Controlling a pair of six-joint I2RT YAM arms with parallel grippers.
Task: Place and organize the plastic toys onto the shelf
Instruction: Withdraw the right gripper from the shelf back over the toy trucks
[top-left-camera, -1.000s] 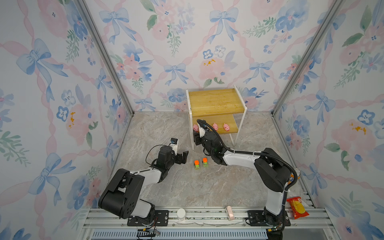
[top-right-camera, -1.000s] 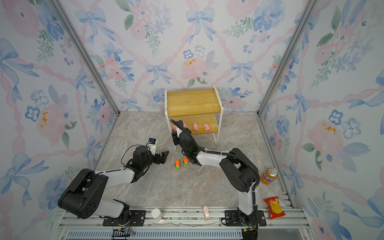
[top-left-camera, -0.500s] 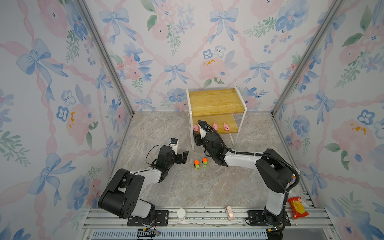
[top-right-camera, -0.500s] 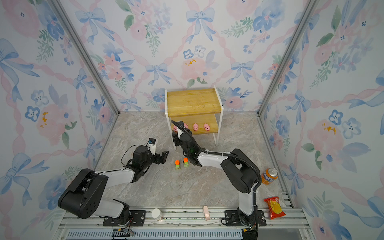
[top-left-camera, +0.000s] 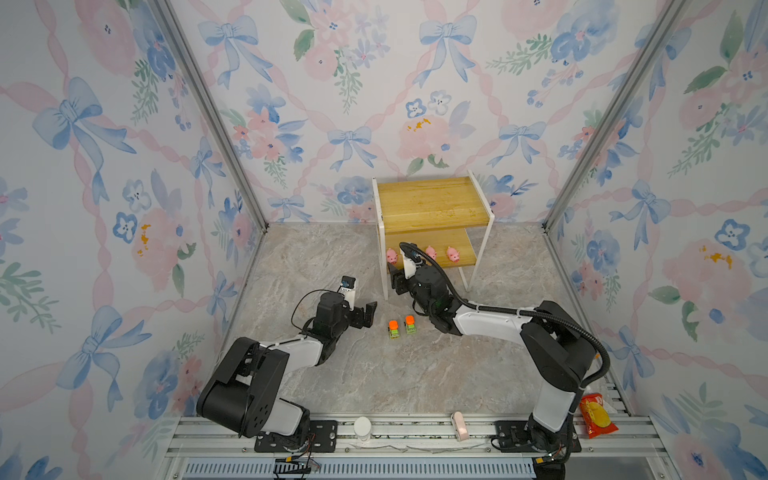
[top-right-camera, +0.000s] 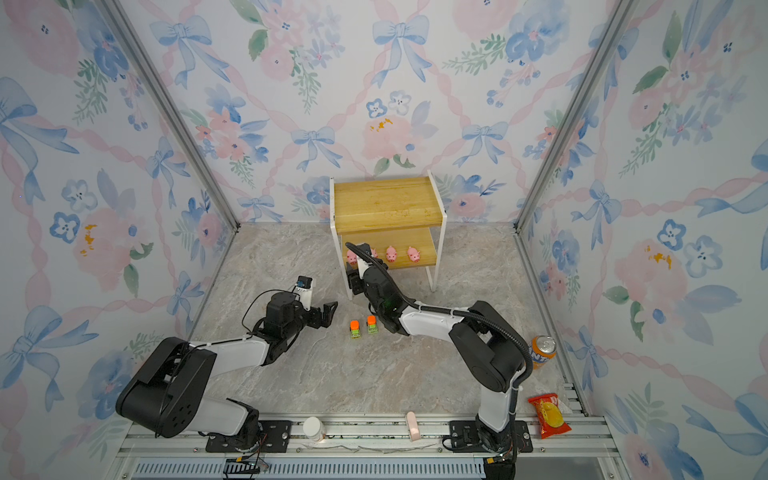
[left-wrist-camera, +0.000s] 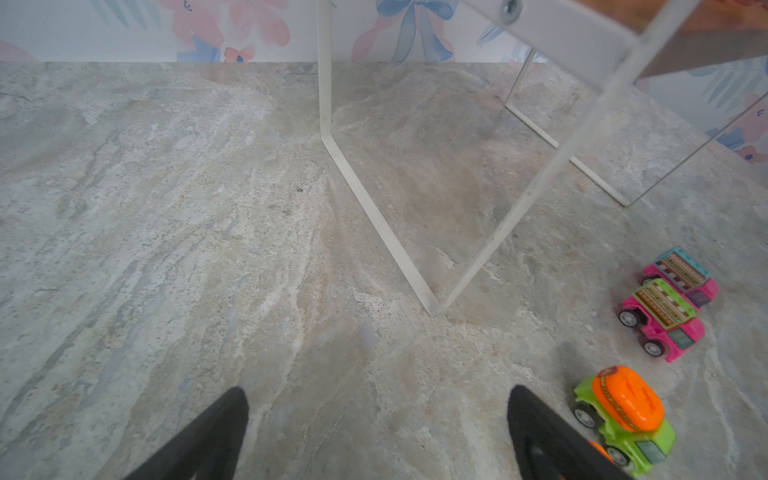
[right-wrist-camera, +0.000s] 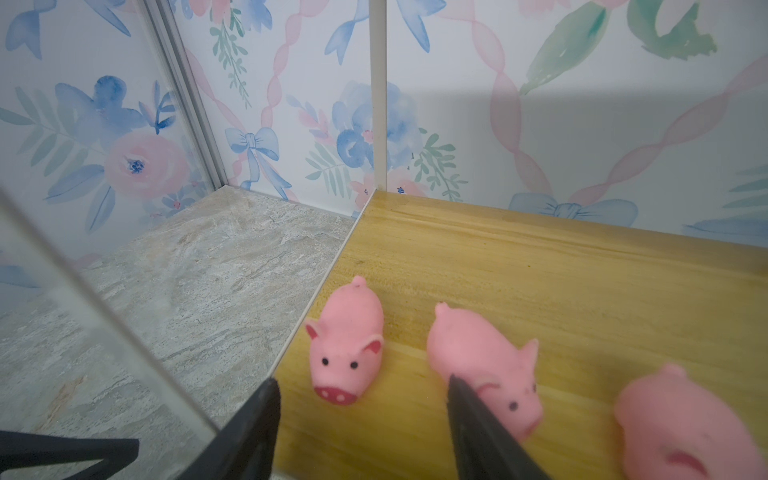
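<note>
Pink pigs (top-left-camera: 431, 251) line the lower board (top-left-camera: 440, 239) of the shelf (top-left-camera: 432, 199) in both top views. The right gripper (top-left-camera: 397, 282) sits at that board's front edge. Green trucks (top-left-camera: 393, 329) stand on the floor (top-left-camera: 374, 374) near the left gripper (top-left-camera: 365, 314).

Left wrist view: jaws wide and empty, one truck just beside a finger (left-wrist-camera: 540, 436), two buses (left-wrist-camera: 665, 324) beyond.

Right wrist view: jaws apart, nothing gripped (the end pig (right-wrist-camera: 347, 353) stands free between them).

Judgement: pig placement appears complete. Next, back out clear of the frame (top-left-camera: 379, 241), then collect a vehicle.
</note>
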